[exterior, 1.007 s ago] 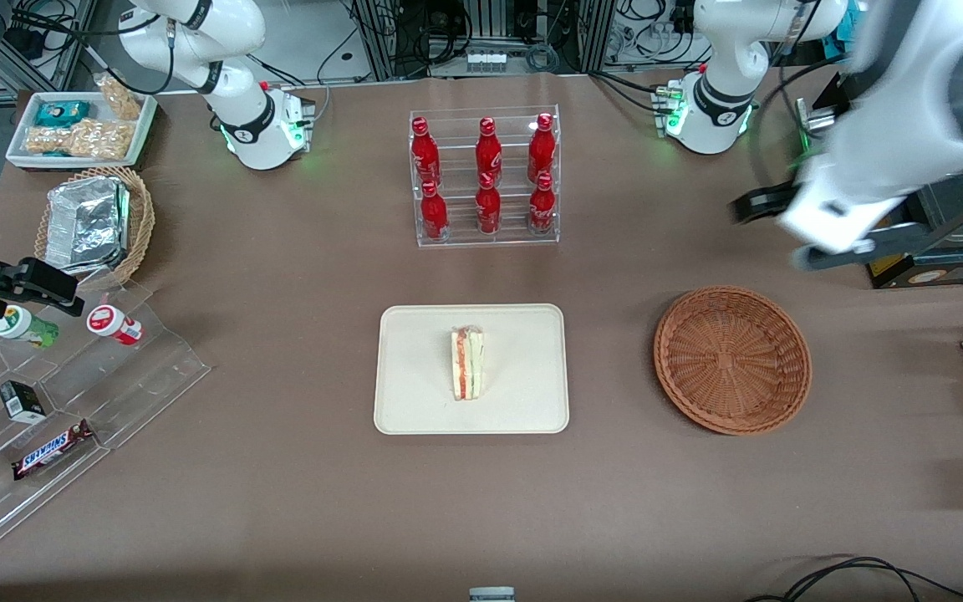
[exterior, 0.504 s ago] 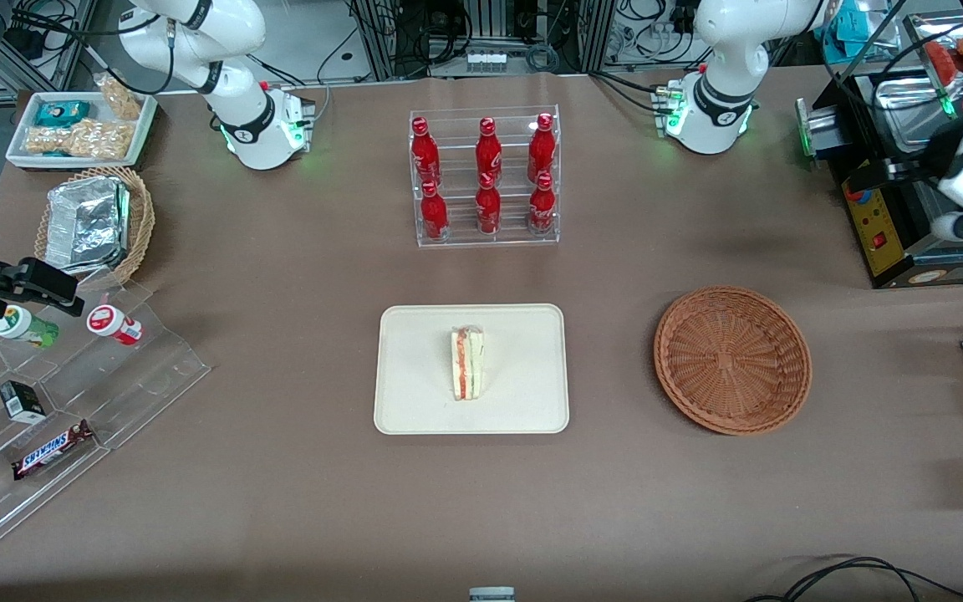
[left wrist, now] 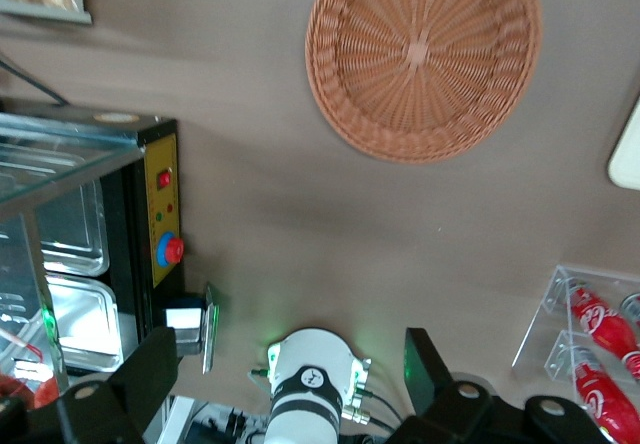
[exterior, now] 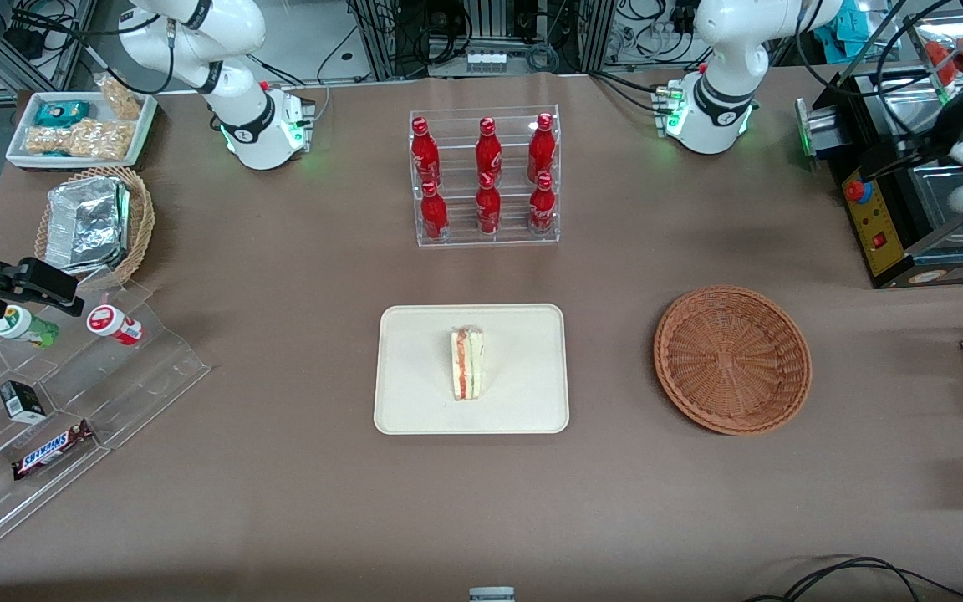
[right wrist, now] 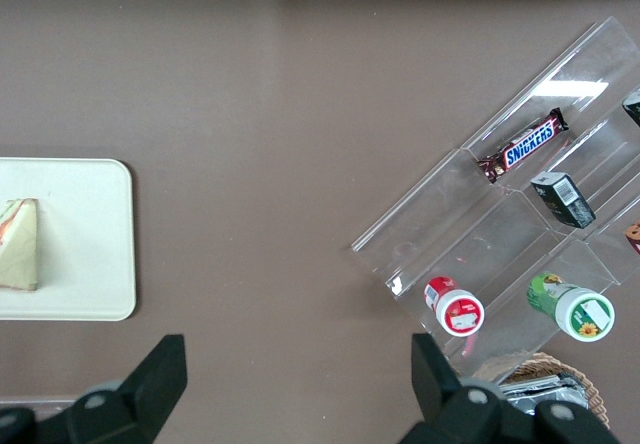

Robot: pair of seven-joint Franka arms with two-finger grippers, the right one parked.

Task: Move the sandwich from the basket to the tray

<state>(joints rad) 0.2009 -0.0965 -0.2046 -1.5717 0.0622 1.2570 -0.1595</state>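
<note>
Rests on the tray [exterior: 415, 401], a sandwich [exterior: 467, 364]: pale triangular wedge, red-orange and green filling along one edge, lying near the tray's middle. Beside the tray, toward the working arm's end of the counter [exterior: 281, 502], sits the basket [exterior: 732, 359], round, reddish-brown, nothing in it. Farther from the front camera than the tray, a clear rack of red bottles [exterior: 486, 176]. High above the counter, near a black metal appliance [left wrist: 140, 224], hangs the claw [left wrist: 290, 379], fingers [left wrist: 150, 369] spread wide, gripping nothing, touching nothing.
</note>
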